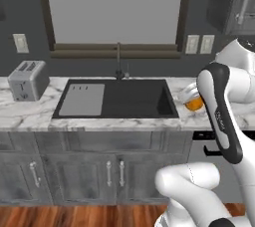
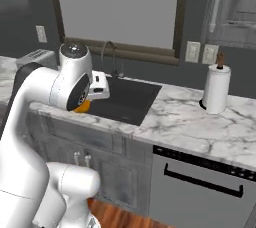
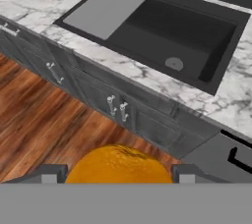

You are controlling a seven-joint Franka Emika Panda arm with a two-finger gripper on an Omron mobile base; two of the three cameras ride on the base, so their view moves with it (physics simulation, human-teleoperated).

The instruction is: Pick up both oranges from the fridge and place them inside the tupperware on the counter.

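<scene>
Carrying the bright orange (image 3: pixel 117 164) clenched between the claw (image 3: pixel 116 173) tips, high over the floor, short of the counter (image 3: pixel 147 78) and sink (image 3: pixel 162 26). Needing a steady grip while searching out the container (nowhere visible yet), avoiding jerks.

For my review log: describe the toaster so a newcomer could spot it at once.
Start at the black sink set in the white marble counter under the big window. Go to the counter's left end: the toaster stands there below a wall switch, a small silver box with two top slots, the counter's one metal appliance.
</scene>
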